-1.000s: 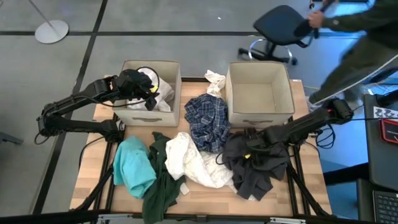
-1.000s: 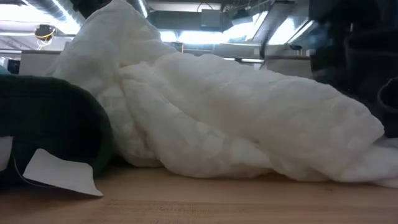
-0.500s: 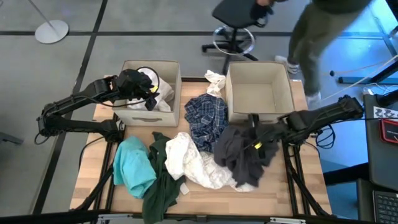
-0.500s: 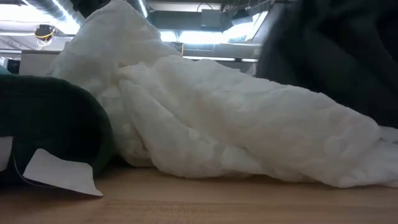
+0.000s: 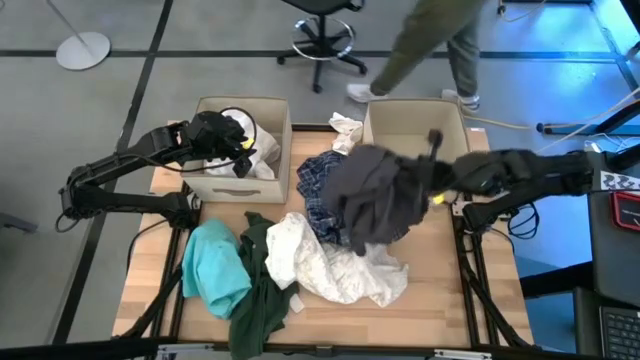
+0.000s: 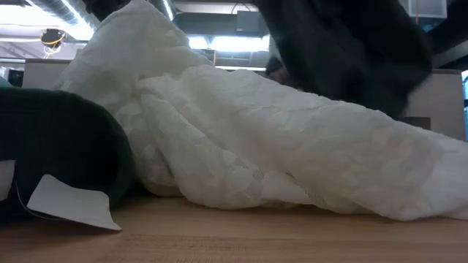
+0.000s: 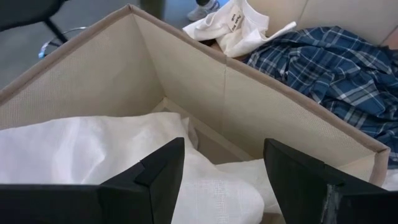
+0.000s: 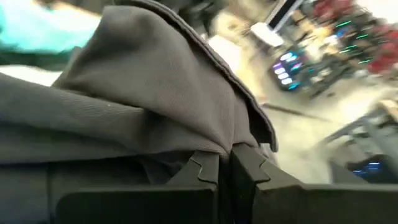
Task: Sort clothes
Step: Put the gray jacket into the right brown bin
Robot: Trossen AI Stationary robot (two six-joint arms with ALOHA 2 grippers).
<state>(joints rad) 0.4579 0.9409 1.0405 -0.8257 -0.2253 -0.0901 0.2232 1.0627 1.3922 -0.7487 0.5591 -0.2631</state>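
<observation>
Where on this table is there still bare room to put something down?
Bare wood shows at the table's front right corner, beside the white garment, and along the front left edge by the teal garment. The middle is crowded with clothes; the left box holds white fabric.

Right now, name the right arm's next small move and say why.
Probably carry on toward the empty box and stop above its opening. The right gripper is shut on the dark grey garment, which hangs lifted beside that box, partly over the blue plaid shirt; the left gripper waits open over the other box.
</observation>
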